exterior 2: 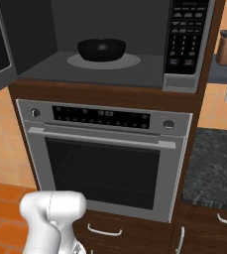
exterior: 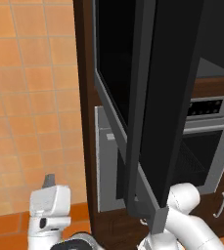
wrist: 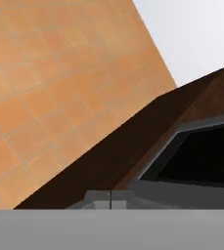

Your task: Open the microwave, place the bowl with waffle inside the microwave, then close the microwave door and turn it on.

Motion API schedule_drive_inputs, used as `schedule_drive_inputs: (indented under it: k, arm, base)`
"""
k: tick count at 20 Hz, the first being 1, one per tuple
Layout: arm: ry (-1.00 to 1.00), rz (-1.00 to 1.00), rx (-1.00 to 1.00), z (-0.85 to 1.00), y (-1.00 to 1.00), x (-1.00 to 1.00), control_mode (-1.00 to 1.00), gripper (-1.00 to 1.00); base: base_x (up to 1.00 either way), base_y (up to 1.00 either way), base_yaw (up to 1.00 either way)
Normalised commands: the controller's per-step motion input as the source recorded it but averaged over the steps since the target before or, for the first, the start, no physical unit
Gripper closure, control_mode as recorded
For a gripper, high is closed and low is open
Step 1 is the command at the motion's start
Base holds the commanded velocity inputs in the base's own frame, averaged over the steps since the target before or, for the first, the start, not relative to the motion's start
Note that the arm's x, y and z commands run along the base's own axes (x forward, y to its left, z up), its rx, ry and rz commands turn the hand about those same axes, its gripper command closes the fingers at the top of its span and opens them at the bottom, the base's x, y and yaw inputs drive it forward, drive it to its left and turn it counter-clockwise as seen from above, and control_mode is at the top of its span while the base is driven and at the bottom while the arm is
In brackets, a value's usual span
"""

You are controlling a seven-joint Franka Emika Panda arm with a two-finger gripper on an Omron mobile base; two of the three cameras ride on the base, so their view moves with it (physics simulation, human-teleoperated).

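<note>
Standing wide open, the microwave door swings out edge-on in the left base view, its grey bottom band low beside the white arm. Inside the microwave the dark bowl sits on the round turntable plate (no waffle can be made out in it). Below is the grey oven. The gripper has its fingertips pressed together, holding nothing, pointing up toward the cabinet's brown wood.
</note>
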Motion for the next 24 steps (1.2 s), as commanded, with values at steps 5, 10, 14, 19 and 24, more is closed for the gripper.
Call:
schedule_drive_inputs:
  k: [5, 10, 14, 19, 24]
  arm:
    - [-0.49, -0.06, 0.20, 0.68, -0.17, -0.11, -1.00, 1.00]
    - [-0.21, -0.04, 0.17, 0.19, -0.30, -0.47, -1.00, 1.00]
    - [-0.35, -0.04, 0.32, 0.75, -0.58, -0.46, -1.00, 1.00]
    - [-0.31, -0.02, 0.33, 0.92, -0.77, -0.24, -1.00, 1.00]
    - [-0.45, 0.00, 0.32, 0.81, -0.85, -0.52, -1.00, 1.00]
  base:
    - [0.00, 0.00, 0.00]
    - [0.00, 0.00, 0.00]
    - [0.00, 0.00, 0.00]
    - [0.00, 0.00, 0.00]
    - [0.00, 0.00, 0.00]
